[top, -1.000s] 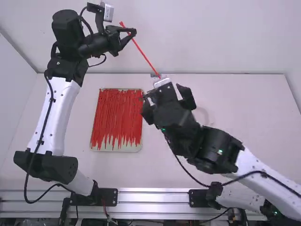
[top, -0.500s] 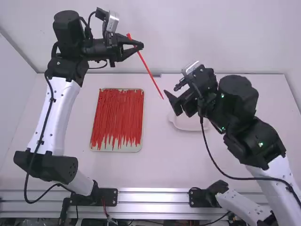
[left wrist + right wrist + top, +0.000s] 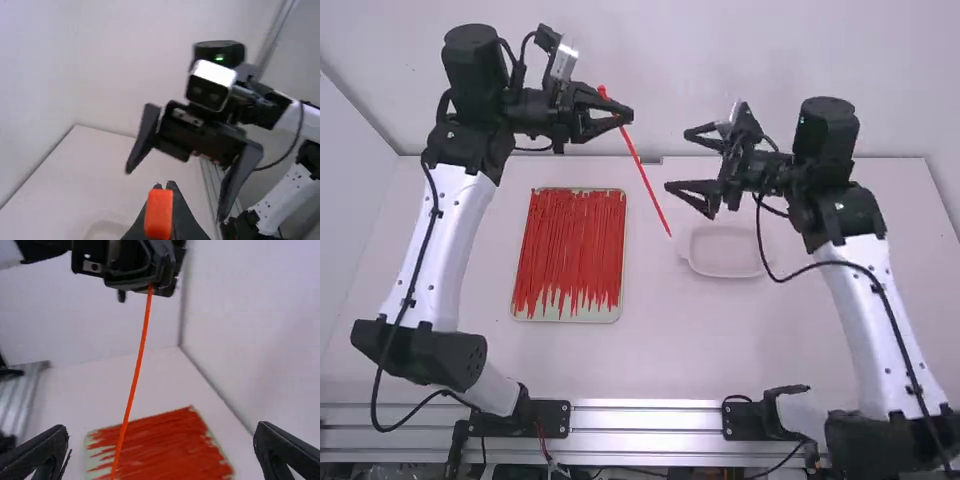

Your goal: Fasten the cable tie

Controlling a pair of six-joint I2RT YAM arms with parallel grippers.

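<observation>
My left gripper (image 3: 617,113) is raised high over the table's back left and is shut on the head end of a red cable tie (image 3: 645,178). The tie hangs slanting down to the right, its tail free above the table. In the left wrist view the orange head (image 3: 159,214) sits between my own fingers. My right gripper (image 3: 678,160) is lifted at the back centre, open wide, facing the tie from the right with nothing in it. In the right wrist view the tie (image 3: 134,380) runs down from the left gripper (image 3: 149,286) between my spread fingers (image 3: 42,445).
A board (image 3: 615,316) covered with several red cable ties (image 3: 570,252) lies on the table's left half. A shallow white tray (image 3: 725,252) sits below the right gripper. The wall stands close behind both grippers.
The right arm swung up and to the right, away from the tie's tail, and now faces the left gripper with fingers spread. The left gripper shifted slightly right with the tie.
</observation>
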